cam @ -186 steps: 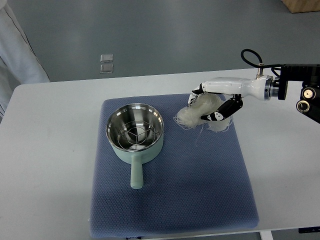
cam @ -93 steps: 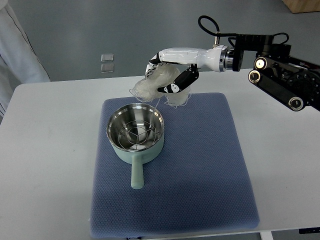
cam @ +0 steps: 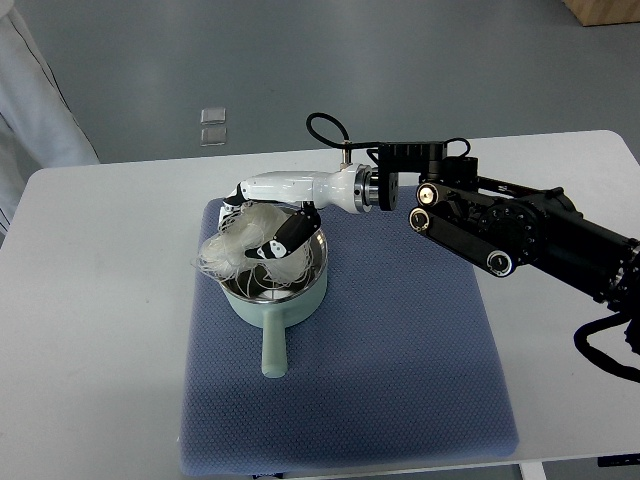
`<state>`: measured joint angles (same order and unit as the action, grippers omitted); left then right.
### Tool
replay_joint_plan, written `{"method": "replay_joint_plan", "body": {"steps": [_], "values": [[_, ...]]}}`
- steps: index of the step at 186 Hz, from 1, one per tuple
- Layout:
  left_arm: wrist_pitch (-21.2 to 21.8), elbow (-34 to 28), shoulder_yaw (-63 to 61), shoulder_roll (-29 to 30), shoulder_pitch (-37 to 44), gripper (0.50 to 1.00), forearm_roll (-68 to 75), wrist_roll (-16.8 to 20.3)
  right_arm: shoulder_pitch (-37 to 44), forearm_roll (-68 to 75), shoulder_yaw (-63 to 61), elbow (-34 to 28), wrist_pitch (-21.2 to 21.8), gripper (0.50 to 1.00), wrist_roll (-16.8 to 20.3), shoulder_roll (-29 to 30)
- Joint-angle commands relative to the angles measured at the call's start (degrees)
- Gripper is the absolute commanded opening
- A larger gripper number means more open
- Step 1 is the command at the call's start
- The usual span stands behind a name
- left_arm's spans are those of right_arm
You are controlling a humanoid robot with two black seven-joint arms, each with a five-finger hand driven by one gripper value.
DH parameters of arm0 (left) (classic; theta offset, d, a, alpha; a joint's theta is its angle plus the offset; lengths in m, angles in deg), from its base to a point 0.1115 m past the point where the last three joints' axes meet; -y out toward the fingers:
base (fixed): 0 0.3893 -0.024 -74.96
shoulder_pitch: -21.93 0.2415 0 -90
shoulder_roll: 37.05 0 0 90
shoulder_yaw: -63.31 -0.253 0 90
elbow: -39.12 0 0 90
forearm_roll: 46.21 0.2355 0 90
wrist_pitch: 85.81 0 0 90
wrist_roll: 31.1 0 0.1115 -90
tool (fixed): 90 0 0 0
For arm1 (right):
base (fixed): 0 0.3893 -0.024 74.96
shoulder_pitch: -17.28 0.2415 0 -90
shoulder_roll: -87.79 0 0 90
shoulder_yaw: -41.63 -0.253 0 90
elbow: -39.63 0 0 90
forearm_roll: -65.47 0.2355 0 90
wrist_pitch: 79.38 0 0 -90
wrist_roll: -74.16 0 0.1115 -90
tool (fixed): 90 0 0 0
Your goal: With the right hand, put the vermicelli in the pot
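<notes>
A pale green pot with a steel inside and a handle pointing toward me stands on a blue mat. My right hand is over the pot's mouth, shut on a loose bundle of white translucent vermicelli. The bundle hangs over the pot's left rim, with strands reaching down into the pot. The right arm comes in from the right edge across the mat's far side. The left arm is out of view.
The mat lies on a white table. A white cloth shows at the top left. Two small clear squares lie on the grey floor beyond the table.
My right hand has carried the vermicelli leftward from the mat's far right, lifted it past the pot's far rim, and lowered it over the pot's mouth.
</notes>
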<state>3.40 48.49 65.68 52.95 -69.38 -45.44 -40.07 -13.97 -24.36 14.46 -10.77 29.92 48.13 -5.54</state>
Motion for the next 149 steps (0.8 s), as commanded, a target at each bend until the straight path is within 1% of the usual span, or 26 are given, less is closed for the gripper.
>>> {"method": "replay_joint_plan", "body": {"steps": [1,15,25,26,27,28,29,30,31,32,37,38,41,42,43,44,45,46,47,48,50,53,59,87,126,149], "values": [[0.0,0.0,0.0,0.0,0.0,1.000,0.0,0.0,-0.7,-0.1,0.6,1.1,-0.9,0.562,0.3,0.8],[0.0,0.0,0.0,0.0,0.0,1.000,0.0,0.0,-0.9,-0.1,0.6,1.5,-1.6,0.582,0.3,0.8],[0.0,0.0,0.0,0.0,0.0,1.000,0.0,0.0,-1.1,-0.1,0.6,1.7,-1.6,0.617,0.3,0.8],[0.0,0.0,0.0,0.0,0.0,1.000,0.0,0.0,-1.1,-0.1,0.6,1.7,-1.7,0.631,0.3,0.8],[0.0,0.0,0.0,0.0,0.0,1.000,0.0,0.0,-1.1,-0.1,0.6,1.7,-1.7,0.631,0.3,0.8],[0.0,-0.1,0.0,0.0,0.0,1.000,0.0,0.0,-1.2,-0.1,0.6,1.7,-1.7,0.649,0.3,0.8],[0.0,-0.1,0.0,0.0,0.0,1.000,0.0,0.0,-1.2,-0.1,0.6,1.7,-1.7,0.650,0.3,0.8],[0.0,-0.1,0.0,0.0,0.0,1.000,0.0,0.0,-1.3,-0.1,0.6,1.8,-1.8,0.666,0.3,0.8],[0.0,-0.1,0.0,0.0,0.0,1.000,0.0,0.0,-1.3,-0.1,0.6,1.8,-1.8,0.666,0.3,0.8],[0.0,0.0,0.0,0.0,0.0,1.000,0.0,0.0,-1.3,-0.1,0.6,1.8,-1.8,0.682,0.3,0.8],[0.0,0.0,0.0,0.0,0.0,1.000,0.0,0.0,-1.4,-0.1,0.6,1.8,-2.0,0.713,0.3,0.8],[0.0,0.0,0.0,0.0,0.0,1.000,0.0,0.0,-1.4,-0.1,0.6,1.8,-2.1,0.733,0.3,0.8],[0.0,0.0,0.0,0.0,0.0,1.000,0.0,0.0,-1.4,0.0,0.6,1.8,-2.2,0.752,0.3,0.7],[0.0,0.0,0.0,0.0,0.0,1.000,-0.1,0.0,-1.4,0.0,0.6,1.8,-2.2,0.770,0.3,0.7],[0.0,0.0,0.0,0.0,0.0,1.000,-0.1,0.0,-1.4,0.0,0.6,1.8,-2.2,0.770,0.3,0.7],[0.0,0.0,0.0,0.0,0.0,1.000,0.0,0.0,-1.4,0.0,0.6,1.8,-2.3,0.790,0.3,0.7],[0.0,0.0,0.0,0.0,0.0,1.000,0.0,0.0,-1.4,0.0,0.6,1.8,-2.3,0.791,0.3,0.7],[0.0,0.0,0.0,0.0,0.0,1.000,0.0,0.0,-1.4,0.0,0.6,1.8,-2.4,0.809,0.3,0.7],[0.0,0.0,0.0,0.0,0.0,1.000,0.0,0.0,-1.4,0.0,0.6,1.8,-2.4,0.809,0.3,0.7],[0.0,0.0,0.0,0.0,0.0,1.000,0.0,0.0,-1.4,0.0,0.5,1.8,-2.5,0.825,0.3,0.7],[0.0,0.0,0.0,0.0,0.0,1.000,0.0,0.0,-1.4,0.0,0.5,1.8,-2.5,0.825,0.3,0.7],[0.0,0.0,0.0,0.0,0.0,1.000,0.0,0.0,-1.5,0.0,0.5,1.8,-2.5,0.862,0.2,0.6],[0.0,0.0,0.0,0.0,0.0,1.000,0.0,0.0,-1.6,0.2,0.5,1.8,-2.5,0.899,0.2,0.4],[0.0,0.0,0.0,0.0,0.0,1.000,-0.1,0.0,-1.7,0.6,0.3,1.5,-2.4,0.915,0.2,0.2],[0.0,0.0,0.0,0.0,0.1,1.000,0.0,0.0,-1.6,1.6,-0.7,1.1,-2.2,0.921,0.0,-0.8],[0.0,-0.1,0.0,0.0,0.0,1.000,0.0,0.0,-1.7,6.1,-4.1,0.9,-2.3,0.921,-0.3,-3.6]]}}
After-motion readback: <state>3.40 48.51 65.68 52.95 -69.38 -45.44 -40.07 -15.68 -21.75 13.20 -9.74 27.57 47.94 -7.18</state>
